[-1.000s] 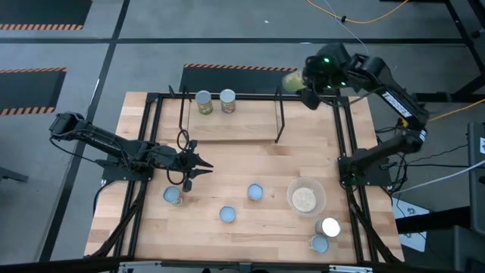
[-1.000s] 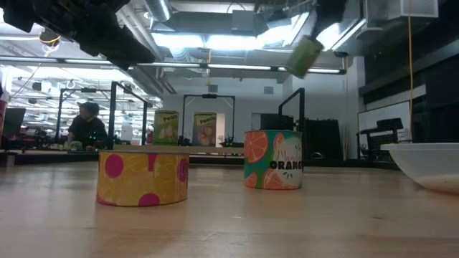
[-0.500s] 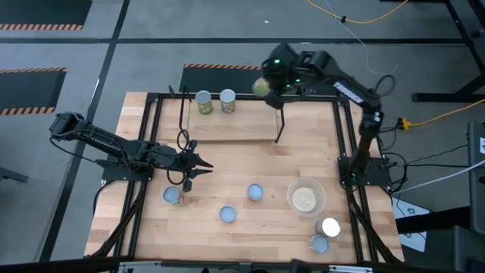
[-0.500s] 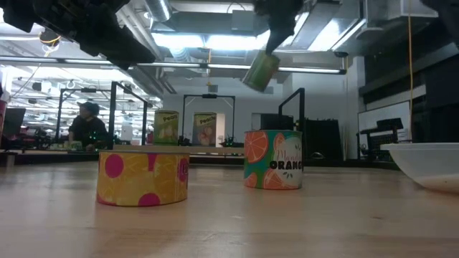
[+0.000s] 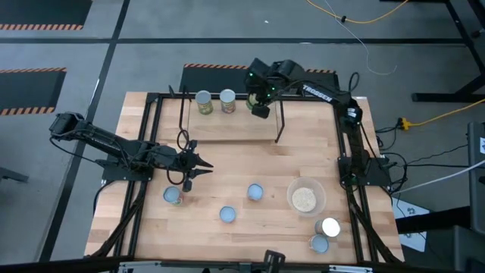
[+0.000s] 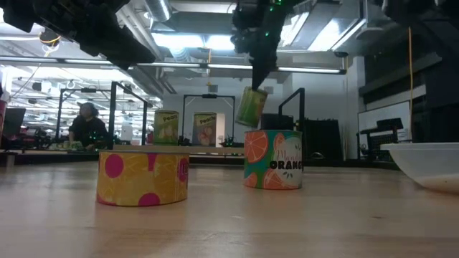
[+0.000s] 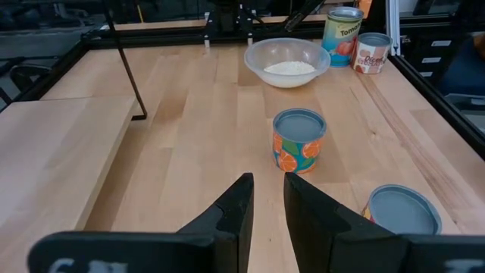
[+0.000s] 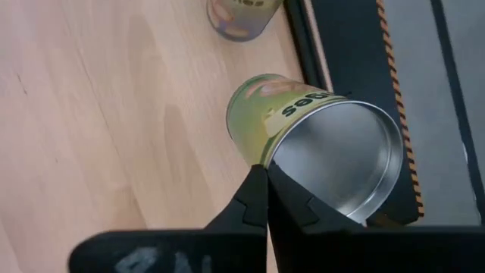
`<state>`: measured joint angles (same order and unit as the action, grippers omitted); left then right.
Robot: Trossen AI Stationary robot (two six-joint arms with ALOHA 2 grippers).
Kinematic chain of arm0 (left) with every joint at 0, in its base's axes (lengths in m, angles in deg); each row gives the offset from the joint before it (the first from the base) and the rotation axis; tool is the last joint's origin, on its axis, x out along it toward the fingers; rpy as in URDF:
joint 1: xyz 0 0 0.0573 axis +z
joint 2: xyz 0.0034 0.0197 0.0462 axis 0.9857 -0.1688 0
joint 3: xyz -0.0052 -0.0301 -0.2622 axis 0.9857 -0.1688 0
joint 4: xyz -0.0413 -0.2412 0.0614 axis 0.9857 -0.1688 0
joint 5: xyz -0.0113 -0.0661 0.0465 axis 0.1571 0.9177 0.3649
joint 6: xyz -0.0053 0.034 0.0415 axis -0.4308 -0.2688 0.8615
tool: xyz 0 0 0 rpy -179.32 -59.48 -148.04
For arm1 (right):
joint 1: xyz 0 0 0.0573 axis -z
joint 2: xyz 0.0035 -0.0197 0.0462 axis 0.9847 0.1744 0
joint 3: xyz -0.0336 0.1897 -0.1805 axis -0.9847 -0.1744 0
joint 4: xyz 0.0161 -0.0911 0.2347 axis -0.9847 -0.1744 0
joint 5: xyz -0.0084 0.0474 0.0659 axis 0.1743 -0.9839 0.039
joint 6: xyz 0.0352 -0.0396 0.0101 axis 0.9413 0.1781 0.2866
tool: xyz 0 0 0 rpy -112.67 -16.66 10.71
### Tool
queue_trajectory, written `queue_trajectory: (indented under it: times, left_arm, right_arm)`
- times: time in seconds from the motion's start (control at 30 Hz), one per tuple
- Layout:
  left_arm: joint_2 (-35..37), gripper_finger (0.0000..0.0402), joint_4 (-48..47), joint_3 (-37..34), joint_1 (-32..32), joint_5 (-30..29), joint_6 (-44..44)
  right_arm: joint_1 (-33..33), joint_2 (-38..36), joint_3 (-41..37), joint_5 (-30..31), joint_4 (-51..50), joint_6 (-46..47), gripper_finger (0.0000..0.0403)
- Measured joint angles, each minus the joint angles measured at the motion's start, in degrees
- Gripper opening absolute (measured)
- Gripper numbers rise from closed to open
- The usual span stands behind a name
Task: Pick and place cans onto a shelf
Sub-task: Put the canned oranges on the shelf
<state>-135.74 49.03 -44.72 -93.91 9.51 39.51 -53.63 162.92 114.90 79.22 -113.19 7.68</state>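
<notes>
While the right tool (image 5: 259, 105) pinches a green can (image 6: 251, 107) by its rim, that can hangs tilted over the shelf (image 5: 227, 129), above the board and just beside the two cans (image 5: 214, 101) already standing there. Setting it down likely needs its long axis brought upright first. Well apart from the shelf, the left tool (image 5: 198, 166) waits, fingers narrowly parted and empty.
</notes>
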Motion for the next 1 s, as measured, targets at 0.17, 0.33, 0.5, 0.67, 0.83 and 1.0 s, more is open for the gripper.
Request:
queue_trajectory:
  times: [0.17, 0.33, 0.5, 0.67, 0.83, 1.0]
  left_arm:
    - [0.01, 0.0069, -0.01, 0.0, 0.0, -0.02, 0.0]
    - [0.01, 0.0069, -0.02, 0.0, -0.01, -0.01, 0.01]
    - [0.02, 0.0069, -0.02, 0.0, -0.02, -0.02, 0.0]
    - [0.02, 0.0069, -0.02, 0.0, -0.01, -0.02, 0.02]
    - [0.01, 0.0069, -0.03, 0.0, 0.0, -0.02, 0.01]
    - [0.02, 0.0069, -0.04, 0.0, -0.02, -0.02, 0.02]
  right_arm:
    - [0.0, 2.47, 0.02, -0.06, 1.08, 0.0, 0.0]
    - [0.0, 4.35, 0.02, -1.96, 2.08, 0.0, 0.0]
    - [0.0, 5.28, 0.0, -2.1, 2.23, 0.0, 0.0]
    - [0.02, 5.3, -0.28, -2.86, 2.71, 0.0, 0.0]
    - [0.02, 5.3, -0.33, -3.02, 3.07, 0.0, 0.0]
    - [0.02, 5.42, -0.33, -3.04, 3.17, 0.02, 0.0]
